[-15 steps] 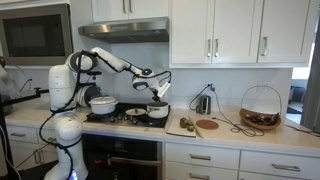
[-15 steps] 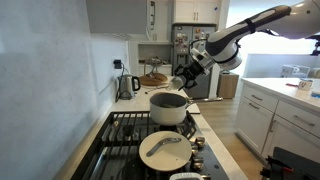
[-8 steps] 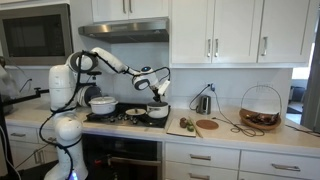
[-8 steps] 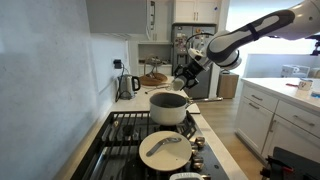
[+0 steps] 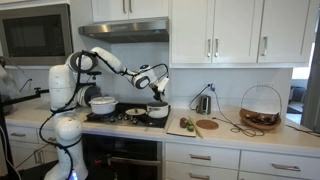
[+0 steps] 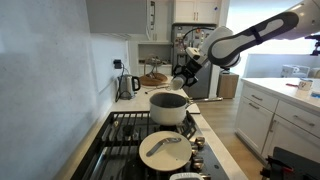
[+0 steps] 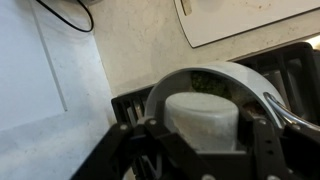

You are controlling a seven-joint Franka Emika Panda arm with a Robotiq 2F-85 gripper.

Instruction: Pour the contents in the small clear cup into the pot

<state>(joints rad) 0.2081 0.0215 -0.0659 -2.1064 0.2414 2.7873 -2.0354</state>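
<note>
The stove (image 6: pixel 128 132) fills the near part of the counter, and the robot arm (image 5: pixel 108 60) reaches out over it from the side. The pot (image 6: pixel 168 106) sits on a front burner, open and upright, its dark inside showing past the pale rim in the wrist view (image 7: pixel 163 88). The gripper (image 6: pixel 184 74) hangs just above the pot's far edge, clear of the rim in both exterior views, and it is clenched on the small clear cup (image 7: pixel 203 118), which shows as a pale stub pinched between the two dark fingers (image 7: pixel 256 138).

The relation that matters is that the pot lies directly under and slightly ahead of the cup, so the cup's mouth end already overlaps the pot's opening as seen from the wrist. The cup looks partly tipped towards the pot, though the exact tilt is too small to read. The pour likely needs only a wrist roll, with no sideways travel.
</note>
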